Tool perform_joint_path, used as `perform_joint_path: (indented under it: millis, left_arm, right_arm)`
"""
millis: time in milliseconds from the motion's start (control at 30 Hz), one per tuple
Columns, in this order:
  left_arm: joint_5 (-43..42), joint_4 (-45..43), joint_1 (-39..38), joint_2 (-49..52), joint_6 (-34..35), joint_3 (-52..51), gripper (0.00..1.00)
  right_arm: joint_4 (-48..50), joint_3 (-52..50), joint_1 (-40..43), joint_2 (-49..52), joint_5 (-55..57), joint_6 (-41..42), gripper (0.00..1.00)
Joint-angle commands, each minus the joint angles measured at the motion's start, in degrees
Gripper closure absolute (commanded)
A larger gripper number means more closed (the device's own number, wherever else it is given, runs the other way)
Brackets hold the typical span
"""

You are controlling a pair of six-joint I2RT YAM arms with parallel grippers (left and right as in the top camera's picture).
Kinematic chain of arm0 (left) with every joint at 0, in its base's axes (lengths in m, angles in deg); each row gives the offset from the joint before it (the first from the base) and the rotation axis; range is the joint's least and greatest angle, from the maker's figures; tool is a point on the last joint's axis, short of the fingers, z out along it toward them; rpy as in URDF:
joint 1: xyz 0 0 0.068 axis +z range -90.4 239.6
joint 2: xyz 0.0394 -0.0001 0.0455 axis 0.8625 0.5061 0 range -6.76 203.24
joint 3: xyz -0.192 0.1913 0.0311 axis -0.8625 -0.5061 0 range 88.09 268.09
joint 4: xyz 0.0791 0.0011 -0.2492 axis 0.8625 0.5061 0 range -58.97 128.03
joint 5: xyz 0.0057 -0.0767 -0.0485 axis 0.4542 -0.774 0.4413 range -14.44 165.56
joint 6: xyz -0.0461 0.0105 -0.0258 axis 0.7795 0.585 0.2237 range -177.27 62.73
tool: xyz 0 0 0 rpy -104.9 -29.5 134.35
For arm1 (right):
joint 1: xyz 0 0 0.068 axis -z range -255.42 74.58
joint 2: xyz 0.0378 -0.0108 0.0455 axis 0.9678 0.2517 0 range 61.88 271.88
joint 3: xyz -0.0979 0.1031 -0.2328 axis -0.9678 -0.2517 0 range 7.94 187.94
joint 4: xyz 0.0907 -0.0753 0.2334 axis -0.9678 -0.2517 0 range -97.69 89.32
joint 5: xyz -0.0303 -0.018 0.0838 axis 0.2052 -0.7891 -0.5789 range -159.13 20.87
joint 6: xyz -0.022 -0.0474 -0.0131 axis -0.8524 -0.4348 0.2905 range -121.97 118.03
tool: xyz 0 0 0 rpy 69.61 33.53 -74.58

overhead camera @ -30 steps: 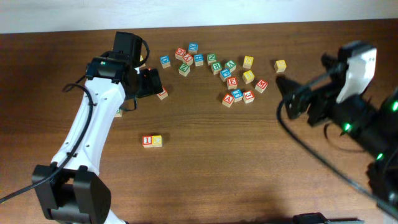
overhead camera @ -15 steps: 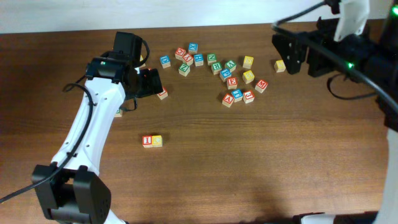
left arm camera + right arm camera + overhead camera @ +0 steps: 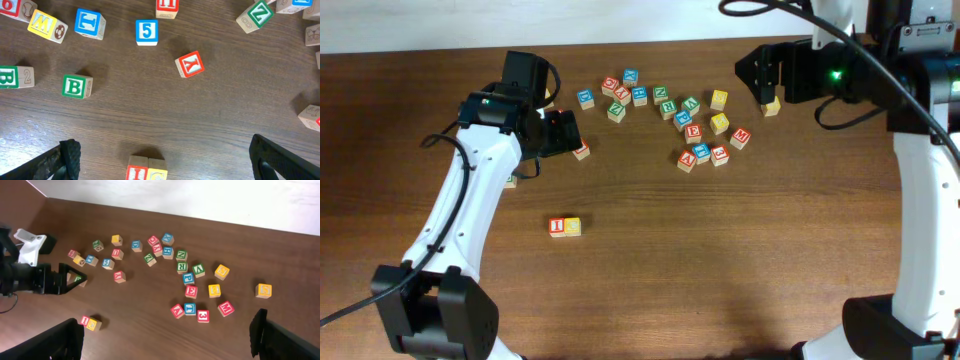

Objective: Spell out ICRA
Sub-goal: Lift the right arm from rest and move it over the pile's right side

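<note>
The red I cube (image 3: 558, 226) and the yellow C cube (image 3: 572, 226) stand touching side by side on the near left of the table; in the left wrist view the I cube (image 3: 136, 173) and C cube (image 3: 157, 174) lie at the bottom edge. The red A cube (image 3: 687, 159) sits at the near side of the scattered pile, and the right wrist view shows this A cube (image 3: 177, 311) too. The green R cube is in the scattered pile. My left gripper (image 3: 560, 132) hangs open and empty above the table. My right gripper (image 3: 752, 72) is open and empty at the far right.
Several other letter cubes lie scattered across the far middle of the table (image 3: 650, 260). A red Y cube (image 3: 190, 65) and a green B cube (image 3: 75, 86) sit apart near the left arm. A lone yellow cube (image 3: 771, 105) lies beside the right gripper.
The right arm has swung down and back from the right side, its gripper now by the far yellow cube. The left arm and the cubes have not moved.
</note>
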Motion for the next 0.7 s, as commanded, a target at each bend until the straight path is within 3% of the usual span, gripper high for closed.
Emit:
perform_joint_path:
  millis: [0,200,667]
  left_arm:
    - [0.46,0.04,-0.02,-0.02,-0.50,1.03,0.01]
    - [0.46,0.04,-0.02,-0.02,-0.50,1.03,0.01]
    - [0.46,0.04,-0.02,-0.02,-0.48,1.03,0.01]
  right_arm:
    - [-0.74,1.01,0.48,0.33,0.70,-0.26,0.02]
    - [-5.42,0.96,0.48,0.37,7.67,-0.24,0.02]
    - [-10.27,-2.64,0.37,1.38,2.67,0.44,0.01]
